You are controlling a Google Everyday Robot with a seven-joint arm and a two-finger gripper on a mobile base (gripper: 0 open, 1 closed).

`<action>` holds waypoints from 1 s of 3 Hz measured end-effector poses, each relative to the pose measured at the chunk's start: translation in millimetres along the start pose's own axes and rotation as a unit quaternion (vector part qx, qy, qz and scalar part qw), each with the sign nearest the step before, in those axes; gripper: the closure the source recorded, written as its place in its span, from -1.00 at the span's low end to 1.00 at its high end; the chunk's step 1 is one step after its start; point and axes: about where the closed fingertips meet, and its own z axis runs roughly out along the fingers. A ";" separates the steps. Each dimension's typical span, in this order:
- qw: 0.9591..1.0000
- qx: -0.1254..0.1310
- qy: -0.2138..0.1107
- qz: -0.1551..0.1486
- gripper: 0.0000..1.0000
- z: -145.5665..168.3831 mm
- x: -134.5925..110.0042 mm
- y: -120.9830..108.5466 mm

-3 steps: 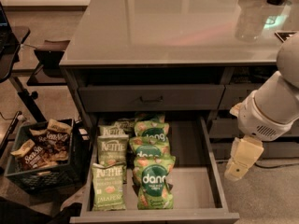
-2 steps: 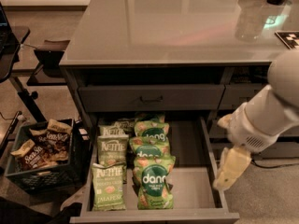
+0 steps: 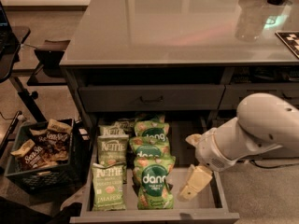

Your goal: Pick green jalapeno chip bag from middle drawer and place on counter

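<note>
Jalapeno bag (image 3: 108, 187) lies front left in the drawer (image 3: 154, 215); the gripper (image 3: 194, 189) hangs over its right side, and it is open. Cross above the dang bags (image 3: 152, 190) and pinch the jalapeno bag's top edge.

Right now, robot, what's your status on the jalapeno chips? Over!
Gripper low over right side of middle drawer. Green jalapeno chip bag front left, untouched. Dang bags lie between them.

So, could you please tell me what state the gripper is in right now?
Gripper: over the right side of the middle drawer, holding no bag; it is open.
</note>
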 end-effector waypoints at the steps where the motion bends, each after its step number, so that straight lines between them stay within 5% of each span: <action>1: 0.999 -0.018 -0.026 0.013 -1.00 22.9 -16.2 -4.1; 2: 0.999 -0.018 -0.027 0.013 -1.00 23.1 -16.2 -4.1; 3: 0.998 -0.032 -0.051 0.020 -1.00 59.9 -20.3 2.6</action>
